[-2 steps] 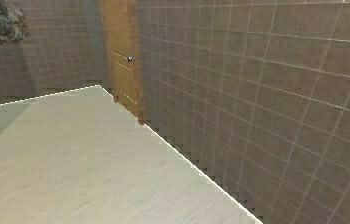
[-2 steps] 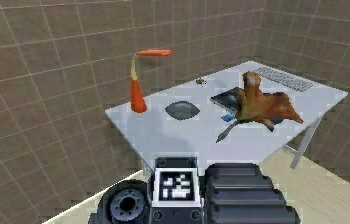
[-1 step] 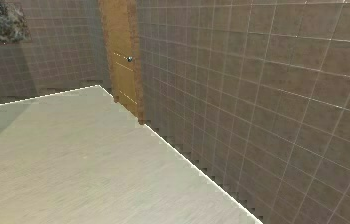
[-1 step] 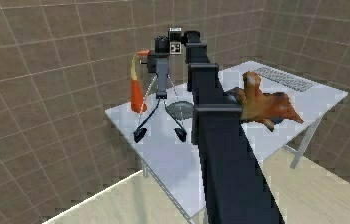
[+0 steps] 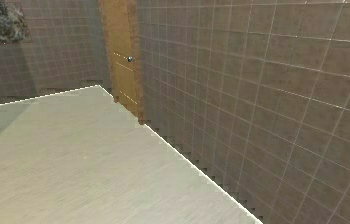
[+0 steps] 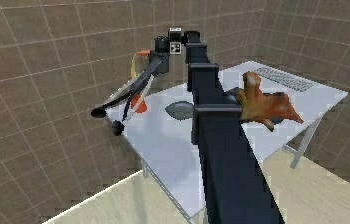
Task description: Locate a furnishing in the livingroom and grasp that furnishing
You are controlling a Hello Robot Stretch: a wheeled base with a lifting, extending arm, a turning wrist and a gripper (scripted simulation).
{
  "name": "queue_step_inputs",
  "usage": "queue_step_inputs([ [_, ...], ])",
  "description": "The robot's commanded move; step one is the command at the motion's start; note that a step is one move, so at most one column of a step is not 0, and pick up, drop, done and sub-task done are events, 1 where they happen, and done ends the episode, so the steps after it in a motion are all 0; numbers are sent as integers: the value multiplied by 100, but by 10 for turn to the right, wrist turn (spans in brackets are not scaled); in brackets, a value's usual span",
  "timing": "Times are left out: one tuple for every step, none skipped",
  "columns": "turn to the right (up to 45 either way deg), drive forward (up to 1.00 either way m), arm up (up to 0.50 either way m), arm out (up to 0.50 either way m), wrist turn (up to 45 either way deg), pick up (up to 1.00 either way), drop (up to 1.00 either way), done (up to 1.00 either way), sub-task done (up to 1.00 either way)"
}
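Note:
In the arm side view the dark arm bar rises from the bottom edge to the two white marker squares near the top. Left of them the gripper (image 6: pixel 106 118) reaches down and left over the near-left corner of a pale table (image 6: pixel 168 155). A small orange-red thing (image 6: pixel 139 97) sits by the fingers (image 6: pixel 133 88) against the tabletop. I cannot tell whether the gripper holds anything.
On the table lie a dark round item (image 6: pixel 180 110), a brown crumpled thing (image 6: pixel 270 105) and a flat grey keyboard-like item (image 6: pixel 275 76). Tiled walls stand behind the table. In the forward view a wooden door (image 5: pixel 123 60) stands in the corner, beyond pale floor (image 5: pixel 73 160).

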Motion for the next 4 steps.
queue_step_inputs([
  [0,0,0,0,450,0,0,0,0],
  [0,0,0,0,450,0,0,0,0],
  [0,0,0,0,390,0,0,0,0],
  [0,0,0,0,0,100,0,0,0],
])
